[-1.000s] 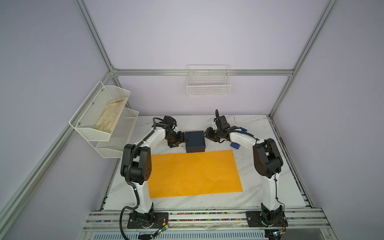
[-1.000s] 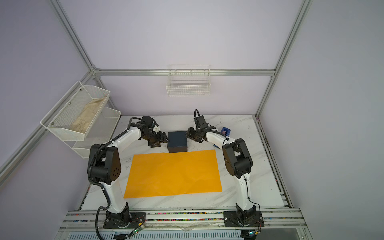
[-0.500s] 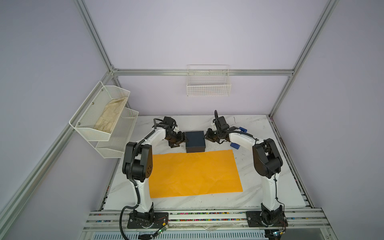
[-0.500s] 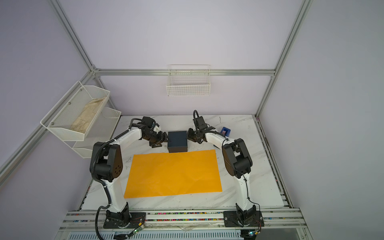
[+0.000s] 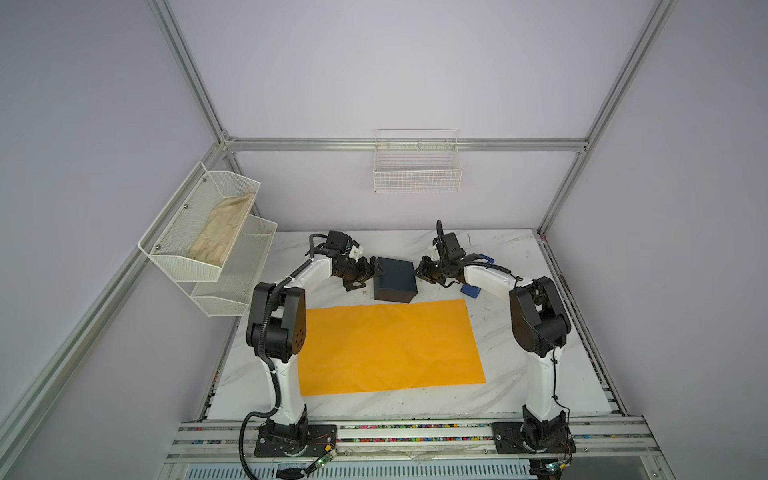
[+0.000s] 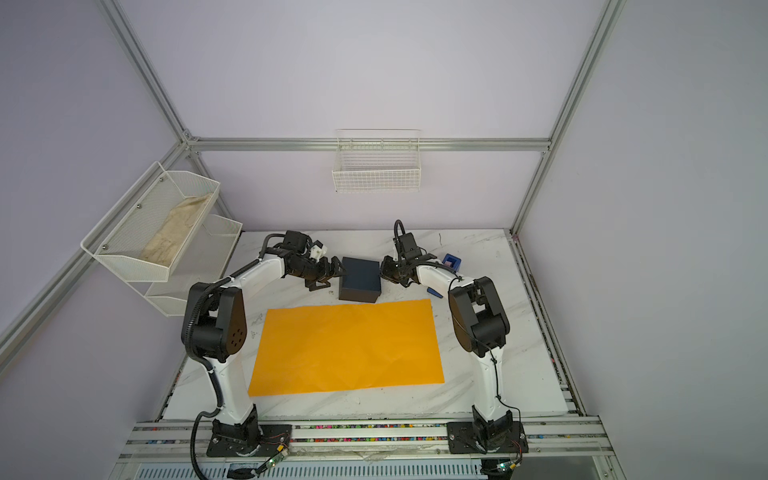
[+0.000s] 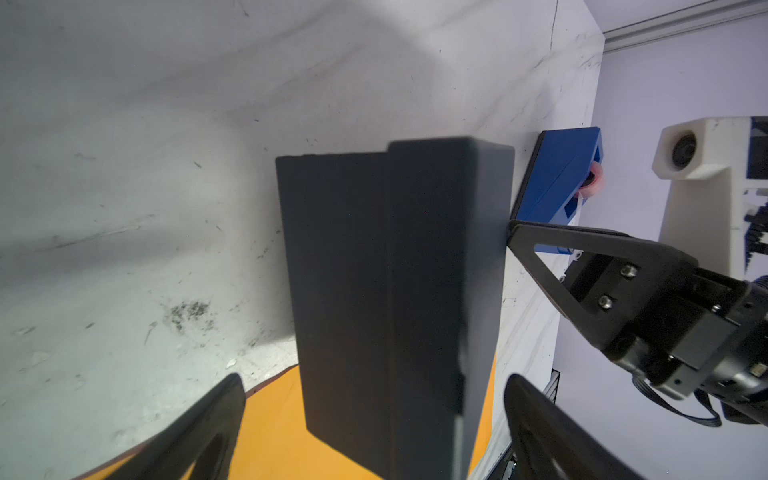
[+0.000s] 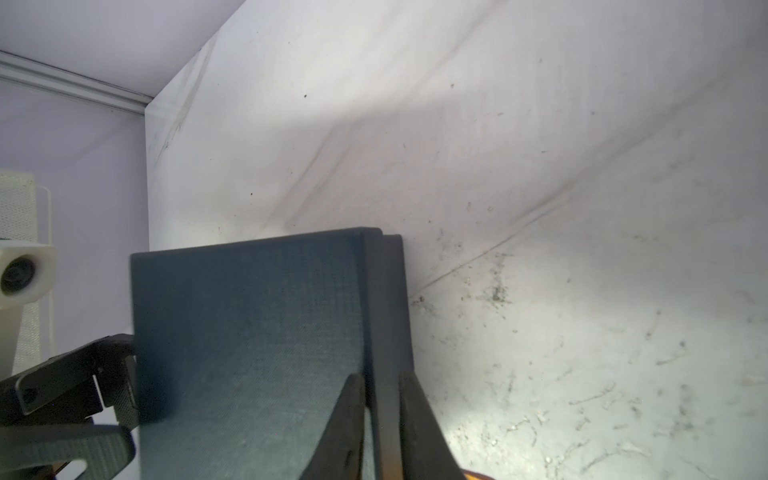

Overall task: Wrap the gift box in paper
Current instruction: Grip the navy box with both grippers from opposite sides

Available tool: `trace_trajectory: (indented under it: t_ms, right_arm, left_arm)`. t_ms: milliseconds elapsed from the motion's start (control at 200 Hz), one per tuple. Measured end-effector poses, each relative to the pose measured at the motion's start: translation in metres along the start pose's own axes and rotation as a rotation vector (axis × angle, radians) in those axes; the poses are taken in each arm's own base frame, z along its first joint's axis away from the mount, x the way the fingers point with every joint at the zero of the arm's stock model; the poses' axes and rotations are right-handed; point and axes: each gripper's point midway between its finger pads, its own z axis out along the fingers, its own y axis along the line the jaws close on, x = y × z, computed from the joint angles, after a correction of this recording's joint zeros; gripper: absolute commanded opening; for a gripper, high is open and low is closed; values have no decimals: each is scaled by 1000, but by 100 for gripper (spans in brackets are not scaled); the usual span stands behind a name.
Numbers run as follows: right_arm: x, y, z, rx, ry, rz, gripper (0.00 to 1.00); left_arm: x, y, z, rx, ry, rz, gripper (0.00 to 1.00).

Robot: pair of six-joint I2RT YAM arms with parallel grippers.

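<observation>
The dark navy gift box (image 5: 395,277) (image 6: 360,277) stands on the white table just behind the far edge of the flat orange paper (image 5: 390,349) (image 6: 347,347). At the box's left side my left gripper (image 5: 371,272) (image 7: 374,379) is open, and in the left wrist view its fingers (image 7: 216,415) flank the box (image 7: 390,270) without touching it. From the right, my right gripper (image 5: 417,272) (image 8: 380,399) is shut on a thin edge of the box (image 8: 249,353) beside the lid seam.
A blue tape dispenser (image 5: 471,291) (image 6: 451,262) (image 7: 557,183) lies behind and under the right arm. A white mesh shelf (image 5: 195,266) on the left wall holds a beige cloth (image 5: 220,232). A wire basket (image 5: 417,166) hangs on the back wall.
My left gripper has opened wider beside the box. My right gripper has closed onto the box's right edge. The box has turned and shifted a little to the right and back; the paper has hardly moved.
</observation>
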Motion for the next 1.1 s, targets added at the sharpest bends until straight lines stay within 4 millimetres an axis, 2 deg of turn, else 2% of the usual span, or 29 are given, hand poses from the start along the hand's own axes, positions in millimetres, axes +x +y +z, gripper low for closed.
trace_trajectory:
  t_ms: [95,205,440,490,560,695,795,950,1100]
  right_arm:
    - [1,-10,0,27,1,9,19]
    - [11,-21,3,58,31,21,19]
    - [15,-25,3,69,44,24,19]
    - [15,-24,3,68,44,23,21]
    - [15,-24,2,67,43,19,31]
    - [12,-18,-5,57,34,3,43]
    - [10,-7,-16,28,20,-7,46]
    - [10,17,-22,-71,28,-18,45]
    - [20,21,-15,-109,63,-10,37]
  left_arm:
    - [-1,0,5,22,1,-12,97]
    - [1,3,15,52,10,-33,96]
    - [8,10,39,95,42,-87,95]
    - [9,8,40,102,42,-88,95]
    - [9,7,42,110,39,-89,95]
    - [8,7,43,117,33,-86,95]
    - [9,8,43,117,35,-92,94]
    - [10,11,43,114,36,-99,93]
    - [7,15,41,112,29,-105,93]
